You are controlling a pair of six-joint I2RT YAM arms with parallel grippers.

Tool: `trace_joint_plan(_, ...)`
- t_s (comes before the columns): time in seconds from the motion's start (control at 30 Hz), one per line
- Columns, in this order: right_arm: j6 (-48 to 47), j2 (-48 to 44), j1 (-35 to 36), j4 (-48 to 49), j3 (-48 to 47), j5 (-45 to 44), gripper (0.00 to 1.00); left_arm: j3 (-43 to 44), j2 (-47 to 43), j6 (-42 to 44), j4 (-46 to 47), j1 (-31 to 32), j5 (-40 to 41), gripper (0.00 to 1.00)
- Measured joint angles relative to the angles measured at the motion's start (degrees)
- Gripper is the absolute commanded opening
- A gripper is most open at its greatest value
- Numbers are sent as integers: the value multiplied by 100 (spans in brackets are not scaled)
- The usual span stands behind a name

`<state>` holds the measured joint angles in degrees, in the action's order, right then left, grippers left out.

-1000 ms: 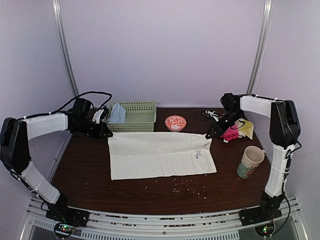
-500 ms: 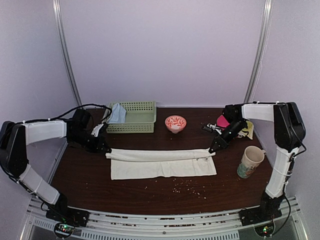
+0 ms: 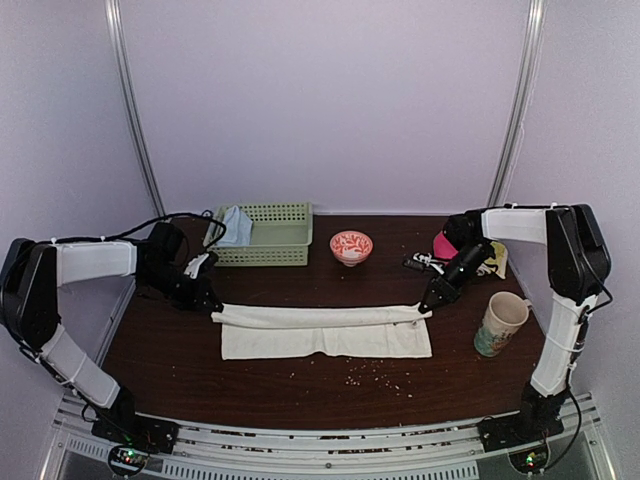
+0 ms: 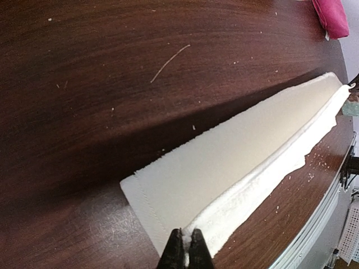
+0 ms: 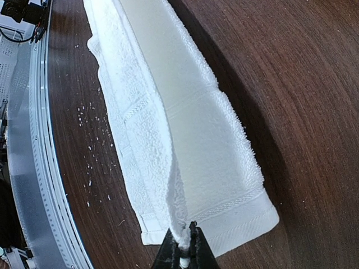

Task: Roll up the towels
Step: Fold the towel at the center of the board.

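Observation:
The off-white towel (image 3: 325, 332) lies across the middle of the dark table, its far edge lifted and folded toward the near side. My left gripper (image 3: 211, 303) is shut on the towel's left far corner; in the left wrist view the towel (image 4: 247, 162) runs away from the pinched tips (image 4: 185, 249). My right gripper (image 3: 428, 303) is shut on the right far corner, and the right wrist view shows the towel (image 5: 185, 140) bunched between the tips (image 5: 187, 246). The pale blue towel (image 3: 235, 226) hangs crumpled at the left end of the green basket.
A green basket (image 3: 275, 232) stands at the back left, with a small red-patterned bowl (image 3: 351, 245) beside it. A mug (image 3: 500, 322) stands at the right, behind it a pink and yellow bundle (image 3: 487, 256). Crumbs (image 3: 375, 372) lie near the front.
Both grippers have drawn the towel's far edge toward the near side, folding it over itself. The flat sheet has become a narrow band.

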<state>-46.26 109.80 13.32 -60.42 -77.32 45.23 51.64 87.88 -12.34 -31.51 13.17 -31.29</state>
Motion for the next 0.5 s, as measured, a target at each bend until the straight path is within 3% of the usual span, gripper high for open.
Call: trace_joint_plan(0.5, 168, -105, -37, 114, -940, -337, 2, 160, -313, 83, 17, 0, 151, 0)
